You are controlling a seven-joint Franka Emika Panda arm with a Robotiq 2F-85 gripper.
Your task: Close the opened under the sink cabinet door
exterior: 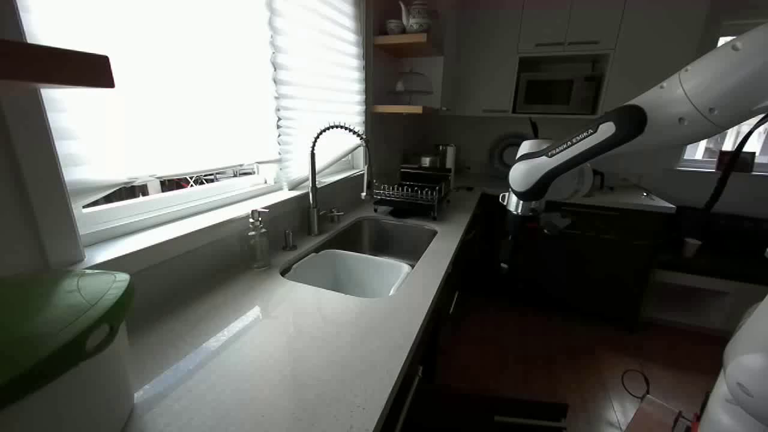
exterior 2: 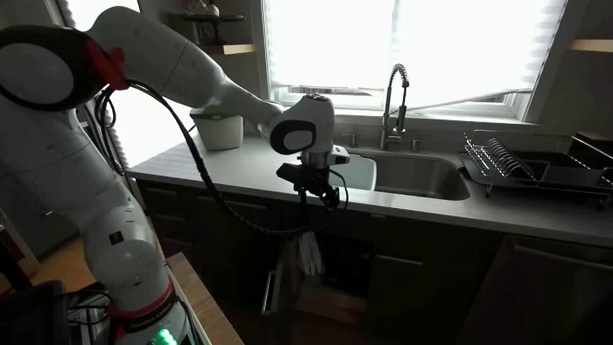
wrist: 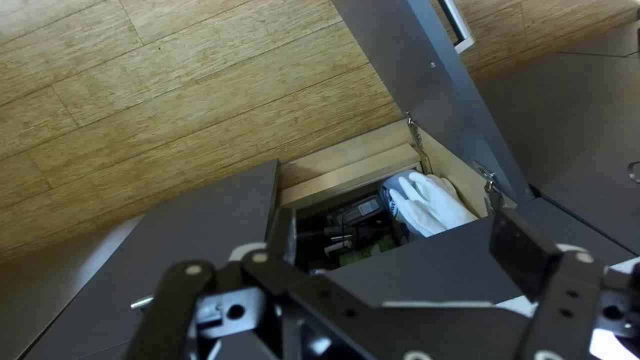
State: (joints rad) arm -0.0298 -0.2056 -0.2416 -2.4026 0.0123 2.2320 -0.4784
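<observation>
The cabinet door is a dark flat panel, swung open. It shows in the wrist view at upper right, with a metal bar handle and hinges on the cabinet frame. In an exterior view the door stands out from the cabinet, in shadow. The sink is set in the grey countertop above; it also shows in an exterior view. My gripper is open and empty, its fingers wide apart. It hangs in front of the counter edge, above the open cabinet, apart from the door.
A white glove and dark items lie inside the open cabinet. A closed dark door is beside the opening. The countertop edge runs close behind the gripper. A white tub sits in the sink. A dish rack stands beside it.
</observation>
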